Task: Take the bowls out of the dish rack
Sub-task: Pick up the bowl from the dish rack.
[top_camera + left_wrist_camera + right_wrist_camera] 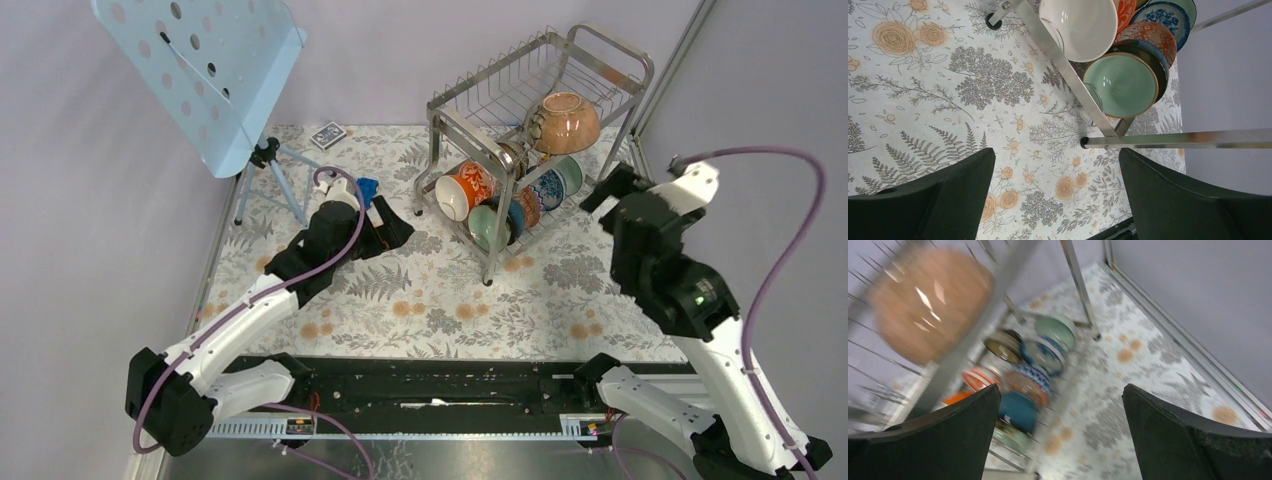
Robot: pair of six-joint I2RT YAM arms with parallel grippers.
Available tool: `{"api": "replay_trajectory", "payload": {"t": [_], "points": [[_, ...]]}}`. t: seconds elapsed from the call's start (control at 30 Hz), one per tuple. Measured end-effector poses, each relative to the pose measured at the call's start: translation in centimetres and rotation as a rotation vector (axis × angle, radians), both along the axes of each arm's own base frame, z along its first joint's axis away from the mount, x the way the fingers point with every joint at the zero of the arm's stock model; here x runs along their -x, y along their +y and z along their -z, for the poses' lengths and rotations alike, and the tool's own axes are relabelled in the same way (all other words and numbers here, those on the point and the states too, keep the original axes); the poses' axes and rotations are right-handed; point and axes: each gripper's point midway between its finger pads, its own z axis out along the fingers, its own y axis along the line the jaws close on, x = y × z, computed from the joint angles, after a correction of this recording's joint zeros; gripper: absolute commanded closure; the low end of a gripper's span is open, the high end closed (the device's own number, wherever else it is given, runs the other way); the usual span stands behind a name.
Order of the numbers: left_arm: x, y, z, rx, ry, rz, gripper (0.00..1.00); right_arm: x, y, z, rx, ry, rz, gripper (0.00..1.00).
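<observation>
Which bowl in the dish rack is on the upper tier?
The pinkish-brown speckled bowl: it alone sits up top; all the others are on the lower tier.

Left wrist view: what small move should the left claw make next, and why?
Probably ease the left claw forward toward the pale green bowl. The claw is open and empty, short of the dish rack, and that bowl stands at the rack's near corner, ahead of the claw.

Dish rack [1178,138] of polished steel tube and wire, pale green bowl [1120,82] and white bowl [1080,25] glossy glazed ceramic, counter [430,300] under matt floral print, music stand [200,70] smooth pale blue sheet, left end effector [1056,152] fingers [933,200] matt black.
</observation>
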Motion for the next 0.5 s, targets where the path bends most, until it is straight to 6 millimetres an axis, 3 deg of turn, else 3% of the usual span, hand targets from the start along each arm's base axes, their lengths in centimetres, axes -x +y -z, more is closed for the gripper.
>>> {"api": "replay_trajectory", "payload": {"t": [0.1, 0.33, 0.5], "points": [[0.3, -0.2, -0.2, 0.013, 0.001, 0.012, 0.01, -1.2, -0.1, -5.6, -0.060, -0.121, 0.008, 0.00], [1.4, 0.2, 0.1, 0.035, 0.000, 0.022, 0.01, -2.6, 2.0, -13.8, -0.079, -0.264, -0.123, 0.00], [1.6, 0.1, -0.1, 0.047, -0.005, 0.026, 0.01, -5.1, 3.3, -20.5, -0.106, -0.360, -0.159, 0.00]]}}
